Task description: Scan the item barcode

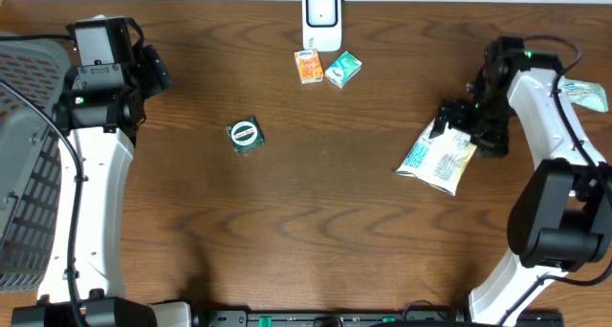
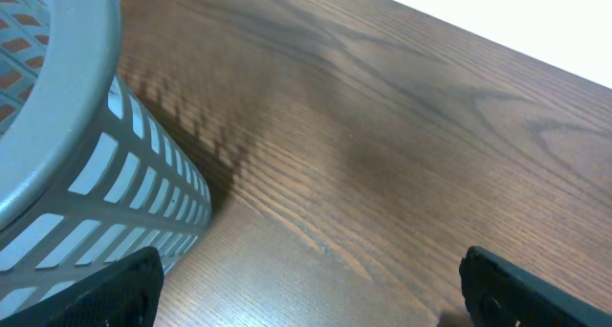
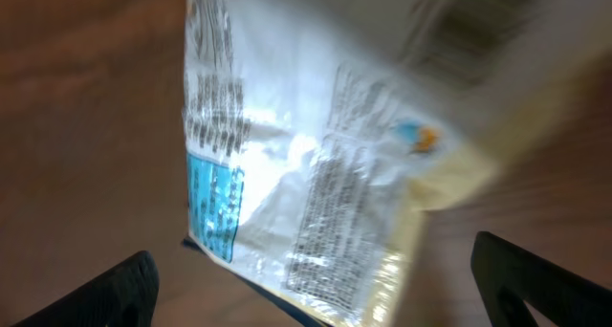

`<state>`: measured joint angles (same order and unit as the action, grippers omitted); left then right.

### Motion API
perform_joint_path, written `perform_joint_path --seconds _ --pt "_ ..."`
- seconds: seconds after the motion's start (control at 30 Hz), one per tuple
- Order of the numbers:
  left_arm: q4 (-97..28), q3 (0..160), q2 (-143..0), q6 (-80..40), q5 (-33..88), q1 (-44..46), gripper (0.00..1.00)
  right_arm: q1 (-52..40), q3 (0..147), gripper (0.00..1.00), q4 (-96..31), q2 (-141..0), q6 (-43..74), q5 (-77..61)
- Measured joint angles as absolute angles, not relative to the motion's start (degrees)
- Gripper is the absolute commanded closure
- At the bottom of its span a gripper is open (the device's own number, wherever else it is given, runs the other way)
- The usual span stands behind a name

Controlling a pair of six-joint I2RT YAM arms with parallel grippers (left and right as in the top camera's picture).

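Crinkled white-and-blue plastic pouch (image 3: 306, 145) lies under our right gripper (image 3: 316, 270); it and left gripper (image 2: 311, 279) gape empty. Gripping may crease it beyond scanning.

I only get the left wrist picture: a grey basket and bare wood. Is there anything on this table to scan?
Observer: Yes. A white and blue pouch lies on the right side of the table.
Operator: Is a robot hand holding it?
Observer: No. The right gripper hangs over it, fingers wide apart.
Operator: Where is the scanner?
Observer: A white scanner stands at the far edge, in the middle.
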<state>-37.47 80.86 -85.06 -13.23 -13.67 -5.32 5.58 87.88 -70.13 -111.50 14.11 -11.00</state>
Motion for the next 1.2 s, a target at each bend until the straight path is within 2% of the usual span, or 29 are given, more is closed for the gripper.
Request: perform_joint_path --seconds 0.27,0.5,0.57,0.63,0.67,0.83,1.0,1.03,1.17,1.2 --pt "-37.5 80.86 -85.08 -13.23 -13.67 -5.32 0.02 7.18 75.29 0.01 -60.97 -111.46 11.75 -18.37" --pt "-37.47 80.86 -85.08 -13.23 -13.67 -5.32 0.02 8.03 70.54 0.01 -55.86 -111.09 11.94 -20.14" --pt "-37.47 80.86 -85.08 -13.23 -13.67 -5.32 0.02 8.03 70.19 0.18 -55.31 -110.83 11.88 -20.14" --pt "-37.5 80.86 -85.08 -13.23 -13.67 -5.32 0.02 8.03 69.93 0.45 -54.04 -110.83 11.94 -20.29" --pt "-37.47 80.86 -85.06 -13.23 -13.67 -5.32 0.02 8.03 69.89 0.55 -53.28 -110.83 12.21 -20.6" --pt "-37.47 80.86 -85.08 -13.23 -13.67 -5.32 0.03 8.25 70.98 0.64 -48.95 -110.83 12.47 -21.15" --pt "-37.5 80.86 -85.06 -13.23 -13.67 -5.32 0.02 8.84 77.95 0.83 -45.74 -110.96 10.85 -20.58" --pt "-37.5 80.86 -85.08 -13.23 -13.67 -5.32 0.02 8.93 79.7 0.83 -45.39 -110.96 10.68 -20.29" --pt "-37.47 80.86 -85.06 -13.23 -13.67 -5.32 0.02 9.26 86.78 0.73 -44.49 -110.96 10.41 -19.77" --pt "-37.47 80.86 -85.08 -13.23 -13.69 -5.32 0.02 9.21 88.51 0.67 -45.19 -110.96 10.31 -19.97"
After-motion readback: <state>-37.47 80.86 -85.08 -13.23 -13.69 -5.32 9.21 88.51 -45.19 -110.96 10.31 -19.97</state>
